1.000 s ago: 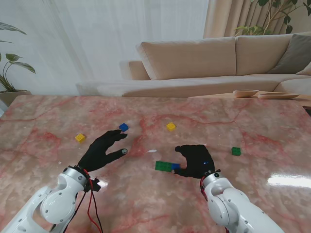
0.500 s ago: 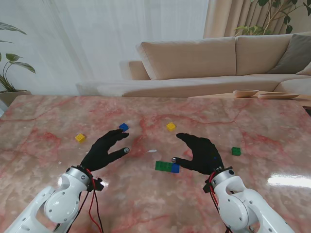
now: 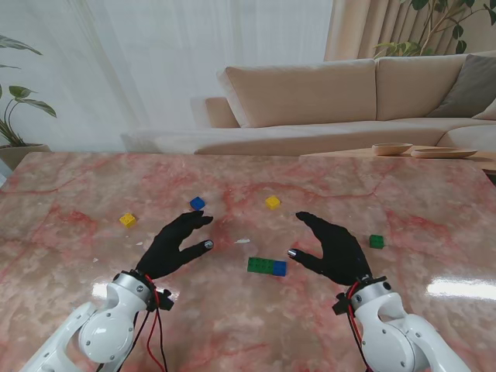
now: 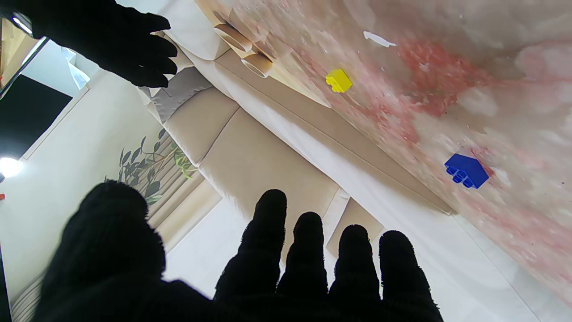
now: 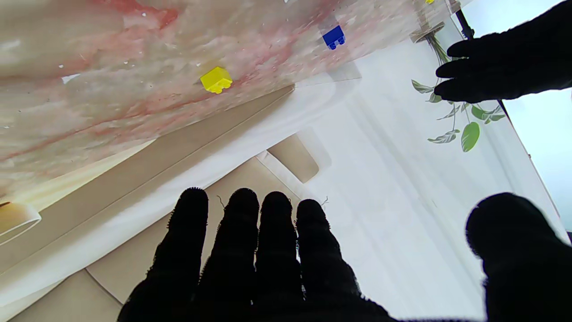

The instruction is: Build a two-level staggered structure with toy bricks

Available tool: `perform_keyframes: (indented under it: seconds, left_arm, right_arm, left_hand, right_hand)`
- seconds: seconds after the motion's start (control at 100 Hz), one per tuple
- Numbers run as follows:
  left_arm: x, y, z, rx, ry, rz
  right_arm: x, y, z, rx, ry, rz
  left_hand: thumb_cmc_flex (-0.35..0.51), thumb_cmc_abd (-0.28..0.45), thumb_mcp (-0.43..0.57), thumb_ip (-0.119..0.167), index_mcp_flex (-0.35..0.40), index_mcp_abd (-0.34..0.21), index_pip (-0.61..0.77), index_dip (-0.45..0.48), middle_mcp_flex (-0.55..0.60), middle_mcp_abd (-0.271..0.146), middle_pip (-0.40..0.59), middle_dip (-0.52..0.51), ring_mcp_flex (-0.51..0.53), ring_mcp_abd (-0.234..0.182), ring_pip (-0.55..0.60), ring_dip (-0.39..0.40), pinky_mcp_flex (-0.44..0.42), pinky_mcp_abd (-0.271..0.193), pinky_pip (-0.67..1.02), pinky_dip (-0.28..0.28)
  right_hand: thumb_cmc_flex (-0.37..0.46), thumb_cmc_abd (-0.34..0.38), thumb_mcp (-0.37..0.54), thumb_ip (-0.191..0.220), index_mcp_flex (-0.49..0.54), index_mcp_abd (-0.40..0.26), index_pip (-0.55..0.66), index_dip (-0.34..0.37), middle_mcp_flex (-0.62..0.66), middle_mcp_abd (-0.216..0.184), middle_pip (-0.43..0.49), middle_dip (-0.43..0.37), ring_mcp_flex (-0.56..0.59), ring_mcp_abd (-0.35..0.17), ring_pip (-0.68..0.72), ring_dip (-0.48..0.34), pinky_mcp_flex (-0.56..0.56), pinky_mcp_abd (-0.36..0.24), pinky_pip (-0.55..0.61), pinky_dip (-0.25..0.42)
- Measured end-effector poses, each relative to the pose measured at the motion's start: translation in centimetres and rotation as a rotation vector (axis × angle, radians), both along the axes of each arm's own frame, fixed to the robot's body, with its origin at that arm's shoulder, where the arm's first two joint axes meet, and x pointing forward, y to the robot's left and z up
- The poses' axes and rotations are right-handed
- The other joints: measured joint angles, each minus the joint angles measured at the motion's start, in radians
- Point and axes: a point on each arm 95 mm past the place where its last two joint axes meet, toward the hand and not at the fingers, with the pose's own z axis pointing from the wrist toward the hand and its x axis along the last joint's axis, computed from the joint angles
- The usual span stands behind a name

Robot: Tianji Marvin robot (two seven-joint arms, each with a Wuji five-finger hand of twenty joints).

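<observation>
My right hand has lifted off and drawn back to the right of the green brick and the blue brick, fingers spread, holding nothing. Those two sit touching, near the middle of the table, so I judge the base row begun and the upper level not yet laid. My left hand hovers open and empty. Loose bricks lie well apart: blue, yellow, yellow, green. Nothing blocks the reach.
</observation>
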Motion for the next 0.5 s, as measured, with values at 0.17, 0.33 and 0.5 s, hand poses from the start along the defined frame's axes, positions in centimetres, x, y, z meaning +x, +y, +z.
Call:
perform_keyframes:
  seconds: [0.17,0.33,0.5]
  left_arm:
    - [0.0,-0.3,-0.3,-0.001,0.009,-0.005]
    - [0.1,-0.1,-0.2,0.005,0.029,-0.015]
    - [0.5,1.9,0.9,0.067,0.047,0.007]
  right_arm:
    - [-0.1,-0.3,-0.5,0.007,0.005,-0.016]
    - [0.0,-0.5,-1.2,0.013,0.027,-0.022]
    - [0.0,-0.5,-1.7,0.014,0.041,-0.023]
  left_hand:
    - [0.000,0.000,0.000,0.000,-0.002,0.000,-0.001,0.000,0.000,0.000,0.000,0.000,0.000,0.000,0.000,0.000,0.000,0.000,0.000,0.000]
    - [0.000,0.000,0.000,0.000,-0.002,0.000,-0.011,0.000,0.000,0.000,0.000,0.000,0.000,0.000,0.000,0.000,0.000,0.000,0.000,0.000]
    - [0.022,-0.027,0.000,0.001,-0.002,0.000,-0.012,0.000,0.000,-0.007,0.000,0.000,0.000,-0.001,0.000,0.000,0.000,0.000,0.000,0.000]
  right_hand:
    - [0.001,0.000,0.000,0.000,0.000,0.000,0.000,0.000,0.008,0.000,0.000,0.000,0.000,0.000,0.000,0.000,0.000,0.000,0.000,-0.003]
    - [0.003,0.000,-0.004,0.000,0.001,0.000,0.003,0.000,0.010,0.000,0.000,0.000,0.000,0.000,0.000,0.000,-0.001,0.000,0.000,-0.014]
    - [0.004,0.000,-0.005,0.000,0.001,0.000,0.014,0.000,0.010,0.000,0.007,0.000,0.000,0.000,0.000,0.000,-0.002,0.000,0.000,-0.015]
